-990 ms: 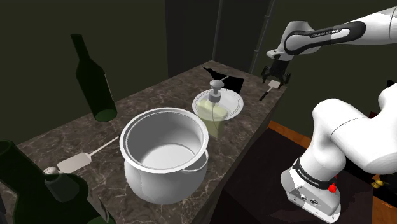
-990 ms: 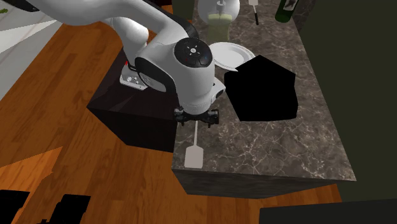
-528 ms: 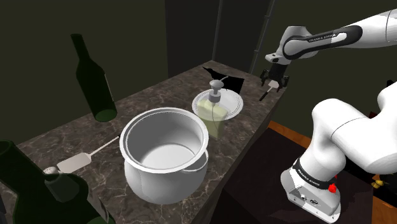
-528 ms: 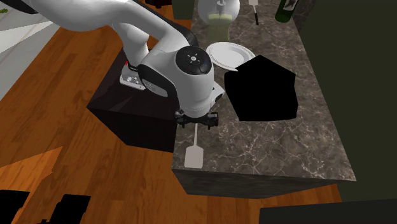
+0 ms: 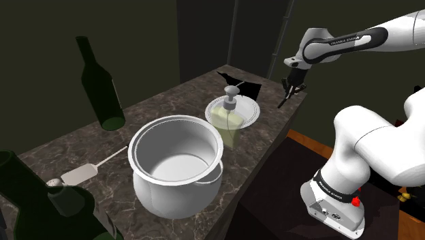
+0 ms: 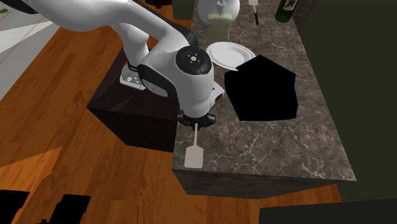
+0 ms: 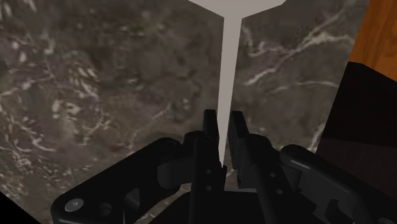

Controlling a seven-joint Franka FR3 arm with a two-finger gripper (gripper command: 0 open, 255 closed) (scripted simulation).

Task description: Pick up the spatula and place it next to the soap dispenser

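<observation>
I saw the end effector point(image 7: 222, 124) pinched almost shut on the spatula's point(image 6: 194, 153) thin handle. The spatula lay at the end of the bench point(image 6: 286, 146), by the stand-side edge, apparently not yet lifted. Lifting, carrying and setting it beside the soap dispenser point(image 5: 229, 117), well apart, were left to do.

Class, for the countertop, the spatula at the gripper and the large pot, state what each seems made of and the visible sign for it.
Countertop: polished dark stone, marble-like, judging by its pale veins. Spatula: flat pale grey with no grain or shine, so the material stays open. Pot: smooth white with a soft sheen, perhaps enamel or ceramic, but uncertain.
</observation>
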